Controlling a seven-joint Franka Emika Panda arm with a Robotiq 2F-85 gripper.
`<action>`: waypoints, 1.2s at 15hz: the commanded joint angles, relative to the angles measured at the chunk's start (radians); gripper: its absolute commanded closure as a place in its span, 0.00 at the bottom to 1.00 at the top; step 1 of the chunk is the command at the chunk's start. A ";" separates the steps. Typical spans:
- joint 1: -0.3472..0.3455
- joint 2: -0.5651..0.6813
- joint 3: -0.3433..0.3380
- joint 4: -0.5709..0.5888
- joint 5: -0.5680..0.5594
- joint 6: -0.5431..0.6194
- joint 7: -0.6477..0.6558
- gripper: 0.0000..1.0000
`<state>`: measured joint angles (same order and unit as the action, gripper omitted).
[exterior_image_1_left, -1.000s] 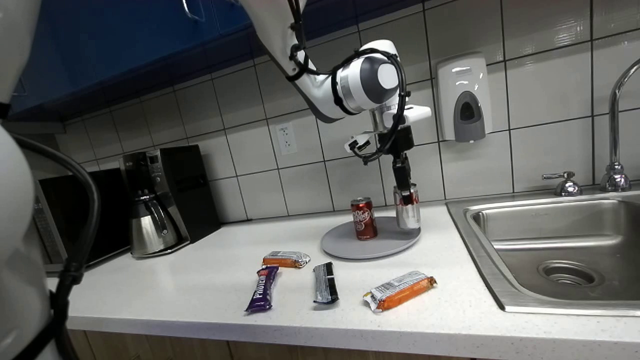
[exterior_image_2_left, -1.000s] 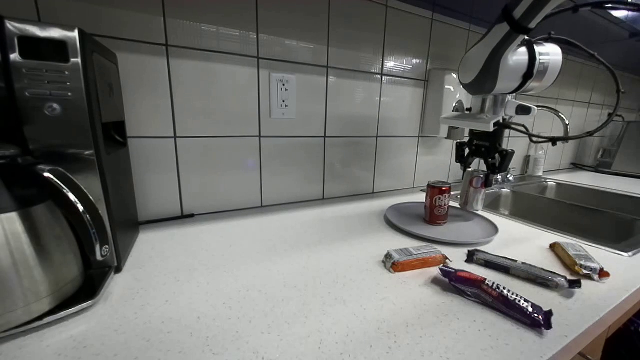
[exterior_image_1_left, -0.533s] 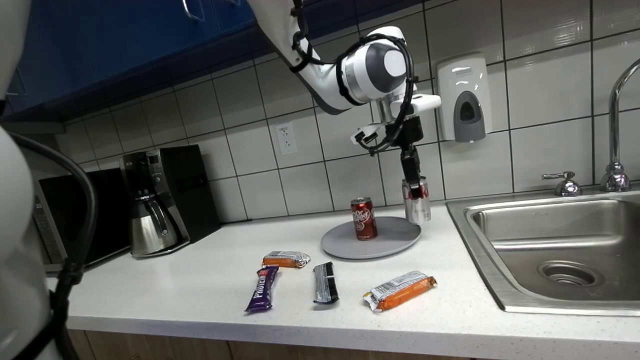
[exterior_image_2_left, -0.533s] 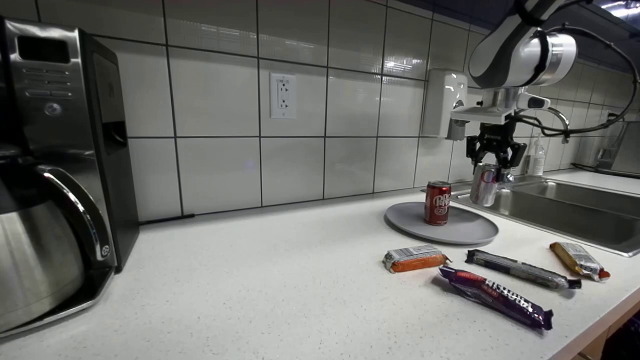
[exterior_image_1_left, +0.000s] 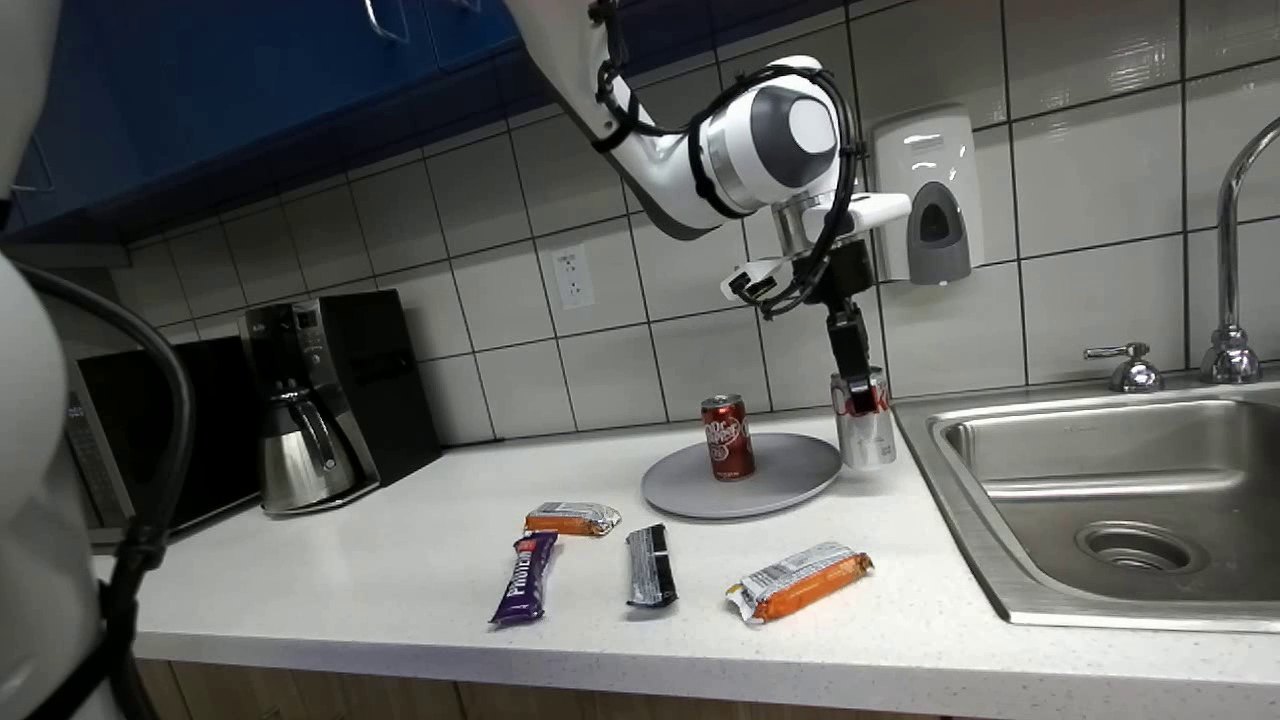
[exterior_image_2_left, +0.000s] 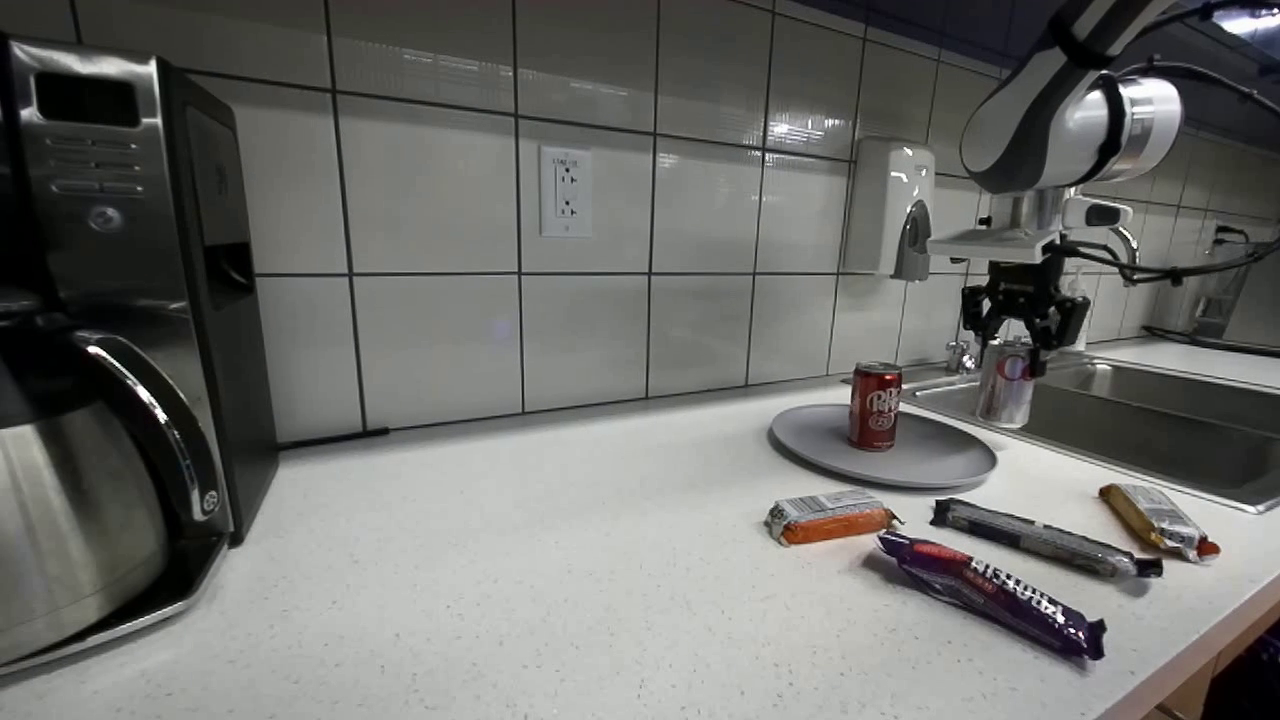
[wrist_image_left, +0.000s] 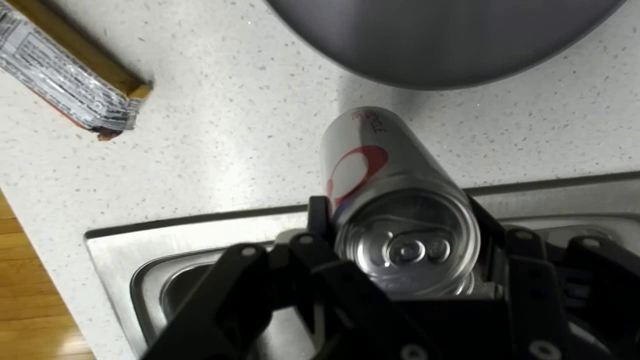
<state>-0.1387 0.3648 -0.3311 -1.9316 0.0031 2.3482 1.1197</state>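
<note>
My gripper (exterior_image_1_left: 858, 398) is shut on a silver can with red markings (exterior_image_1_left: 866, 445), which also shows in an exterior view (exterior_image_2_left: 1003, 400). In the wrist view, the can (wrist_image_left: 372, 150) stands between both black fingers (wrist_image_left: 399, 215) with its lid towards the camera. The can is slightly tilted, between the grey plate (exterior_image_1_left: 690, 492) and the sink's edge. I cannot tell whether its base touches the counter. A red Dr Pepper can (exterior_image_1_left: 728, 440) stands upright on the plate; it also shows in an exterior view (exterior_image_2_left: 876, 408).
The steel sink (exterior_image_1_left: 960, 530) is right beside the held can. Several wrapped bars lie in front of the plate: purple (exterior_image_1_left: 526, 578), black-and-grey (exterior_image_1_left: 651, 566) and orange (exterior_image_1_left: 805, 585). A coffee maker (exterior_image_1_left: 330, 400) stands at the back. A soap dispenser (exterior_image_1_left: 925, 195) hangs behind the arm.
My gripper has carried the silver can from the plate's edge towards the sink. It rose a little at first, then came down beside the plate. The red can, plate and bars have not moved.
</note>
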 joint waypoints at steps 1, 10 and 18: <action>0.003 -0.033 -0.009 -0.037 -0.046 -0.010 0.027 0.61; -0.011 -0.025 0.002 -0.061 -0.015 -0.004 0.009 0.61; -0.009 -0.011 -0.003 -0.076 -0.024 0.015 0.016 0.61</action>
<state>-0.1386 0.3689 -0.3385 -1.9939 -0.0189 2.3511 1.1212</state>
